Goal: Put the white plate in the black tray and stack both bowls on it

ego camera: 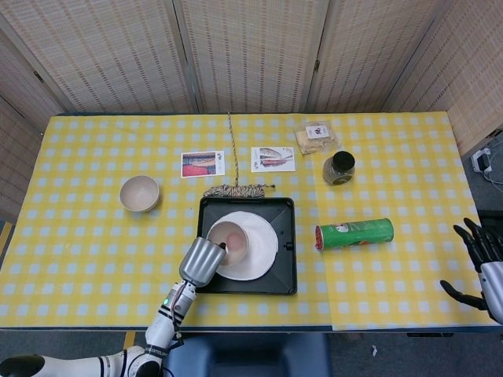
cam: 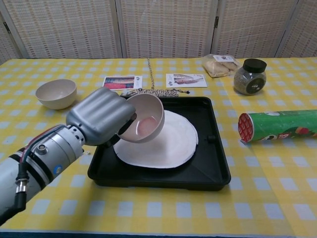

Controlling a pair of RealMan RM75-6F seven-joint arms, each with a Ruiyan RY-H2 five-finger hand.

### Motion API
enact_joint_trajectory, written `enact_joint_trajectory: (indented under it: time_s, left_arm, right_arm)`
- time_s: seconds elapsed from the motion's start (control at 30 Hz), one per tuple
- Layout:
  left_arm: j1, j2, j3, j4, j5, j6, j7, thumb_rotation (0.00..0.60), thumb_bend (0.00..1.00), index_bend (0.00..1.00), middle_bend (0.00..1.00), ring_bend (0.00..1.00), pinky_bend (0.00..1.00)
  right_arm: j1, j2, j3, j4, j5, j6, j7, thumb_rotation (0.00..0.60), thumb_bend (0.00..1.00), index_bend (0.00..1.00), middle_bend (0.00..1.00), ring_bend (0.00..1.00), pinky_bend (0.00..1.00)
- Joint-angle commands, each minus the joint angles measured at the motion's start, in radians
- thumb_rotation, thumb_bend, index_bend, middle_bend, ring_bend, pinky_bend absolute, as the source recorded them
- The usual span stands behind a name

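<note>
I see the white plate (ego camera: 255,247) lying flat inside the black tray (ego camera: 287,263), near the tabletop's centre. My left hand (ego camera: 202,260) holds one beige bowl (ego camera: 232,238) by its rim at about 8 o'clock, tilted and raised over the plate's left half; its inside shows a pinkish patch. The second bowl (ego camera: 139,192) stands upright on the tabletop, at 10 o'clock from the tray and well apart from it

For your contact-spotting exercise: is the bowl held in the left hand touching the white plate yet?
Cannot tell. In the chest view the bowl in the left hand overlaps the white plate, hiding any gap; the head view looks straight down.
</note>
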Motion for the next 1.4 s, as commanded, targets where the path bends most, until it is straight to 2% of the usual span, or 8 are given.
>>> enact_joint_trajectory:
  time_s: [0.03, 0.43, 1.0, 1.4]
  left_arm:
    - [-0.02, -0.022, 0.0, 0.025, -0.003, -0.003, 0.006, 0.6, 0.52, 0.75, 1.0, 1.0, 1.0]
    - [-0.052, -0.048, 0.01, 0.092, -0.025, 0.004, -0.019, 0.6, 0.54, 0.72, 1.0, 1.0, 1.0]
    - [-0.053, -0.025, 0.045, 0.014, -0.027, 0.023, -0.116, 0.6, 0.52, 0.49, 1.0, 1.0, 1.0]
    - [-0.037, 0.01, 0.067, -0.06, 0.022, 0.095, -0.113, 0.6, 0.5, 0.43, 1.0, 1.0, 1.0]
  right_arm:
    - [0.0, 0.004, 0.002, 0.001, 0.004, 0.0, 0.008, 0.6, 0.24, 0.0, 0.0, 0.0, 0.0]
    - [0.0, 0.009, 0.003, 0.005, 0.004, -0.002, 0.022, 0.6, 0.24, 0.0, 0.0, 0.0, 0.0]
    - [-0.011, 0.008, -0.001, 0.002, -0.013, 0.025, 0.023, 0.6, 0.24, 0.0, 0.0, 0.0, 0.0]
    - [-0.011, 0.006, -0.005, 0.004, -0.024, 0.027, 0.02, 0.6, 0.24, 0.0, 0.0, 0.0, 0.0]
